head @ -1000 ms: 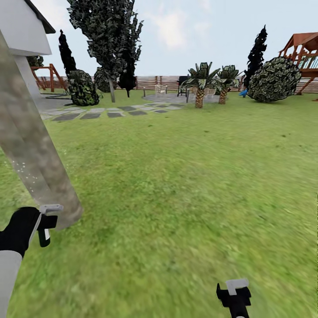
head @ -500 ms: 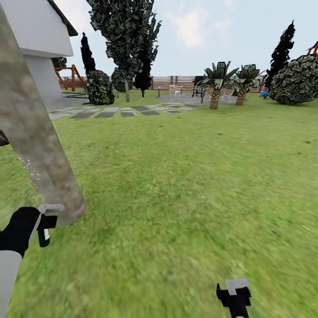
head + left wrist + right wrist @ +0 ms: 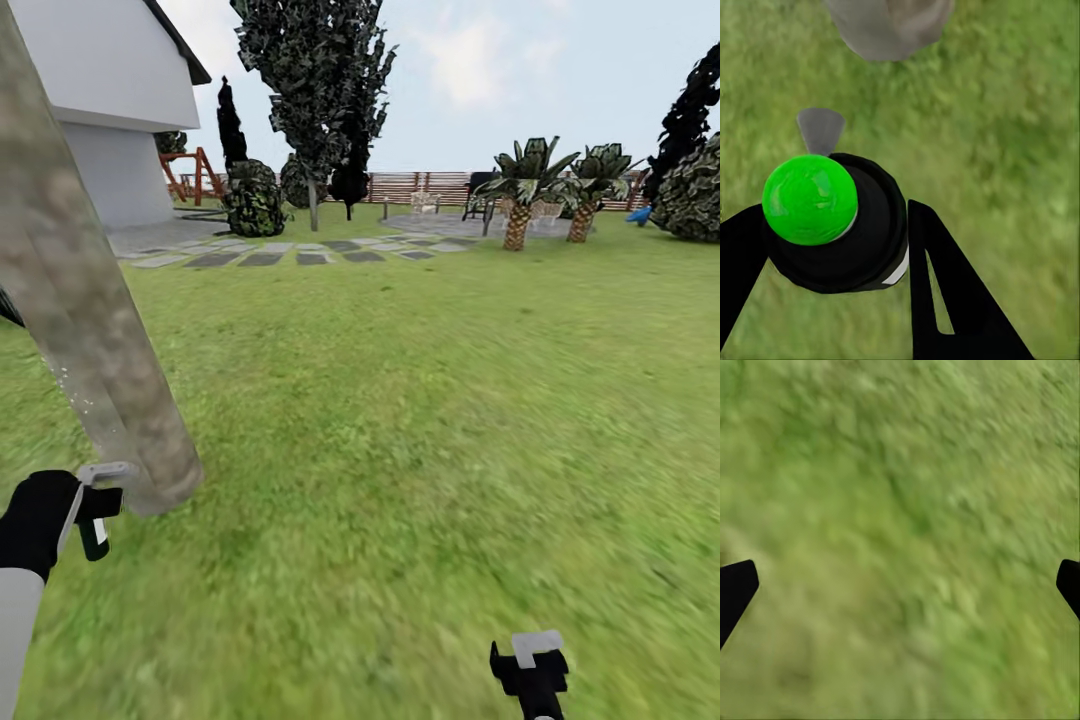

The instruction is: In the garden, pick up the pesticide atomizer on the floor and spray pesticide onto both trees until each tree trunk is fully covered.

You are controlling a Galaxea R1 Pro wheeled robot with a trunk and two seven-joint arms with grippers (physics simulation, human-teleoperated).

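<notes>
A thick, mottled pale tree trunk [image 3: 90, 330] leans across the left of the head view, with fine whitish specks [image 3: 72, 385] of pesticide on its lower part. Its base [image 3: 889, 26] appears in the left wrist view too. My left gripper [image 3: 95, 505] hangs just beside that base, shut on the pesticide atomizer [image 3: 832, 225], a black bottle with a bright green top. The second tree [image 3: 313, 200] stands far off by the stepping stones. My right gripper [image 3: 530, 670] is open over bare grass [image 3: 904, 585].
A white house [image 3: 110, 110] stands at the far left. Grey stepping stones [image 3: 290, 255] lead to concrete paving [image 3: 450, 222] with chairs. Two palms [image 3: 520, 195], round shrubs [image 3: 252, 200], a slat fence [image 3: 420, 185] and a playset [image 3: 195, 170] line the back. Lawn spreads ahead.
The whole head view has swung left, so the house, palms and shrubs sit further right in the picture. Both arms hold their places in the view.
</notes>
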